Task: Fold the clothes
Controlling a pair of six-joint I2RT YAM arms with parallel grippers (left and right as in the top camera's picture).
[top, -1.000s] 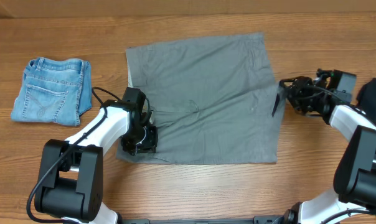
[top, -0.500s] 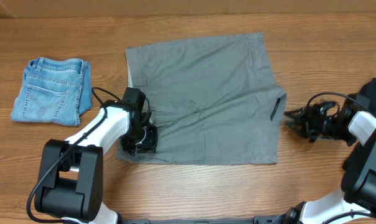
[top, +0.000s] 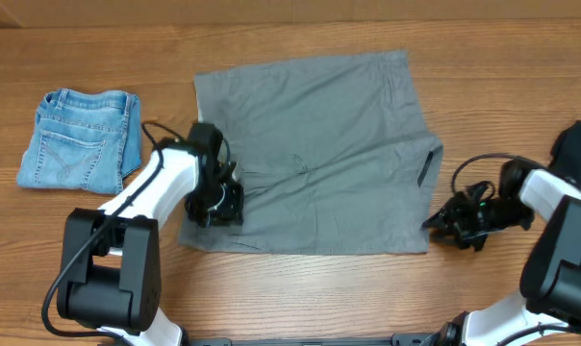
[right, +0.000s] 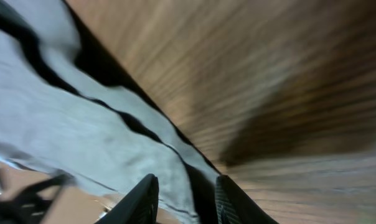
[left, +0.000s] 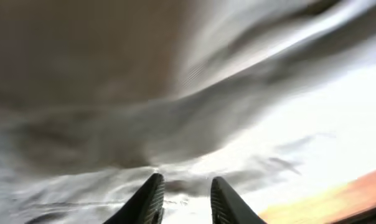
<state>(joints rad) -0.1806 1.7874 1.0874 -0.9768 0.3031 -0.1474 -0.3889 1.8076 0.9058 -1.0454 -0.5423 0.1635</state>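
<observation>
The grey shorts (top: 310, 144) lie spread flat mid-table, and they fill the left wrist view as blurred grey cloth (left: 144, 124). My left gripper (top: 219, 203) rests low on their lower left part. Its jaws (left: 187, 178) stand slightly open over the cloth with nothing pinched. My right gripper (top: 442, 223) is just off the shorts' lower right edge, low over the wood. Its fingers (right: 186, 178) are open and straddle the line of the grey hem (right: 63, 124). Folded denim shorts (top: 79, 139) lie far left. A black garment (top: 579, 144) lies at the right edge.
The wooden table (top: 300, 288) stretches along the front below the shorts. Bare wood (right: 269, 81) shows beside the hem in the right wrist view. A cable loops from the left arm (top: 156, 187) beside the denim shorts.
My right gripper has swept from the shorts' right pocket area down toward their lower right corner, its jaws narrowing. My left gripper has shifted slightly up and its jaws have parted a little.
</observation>
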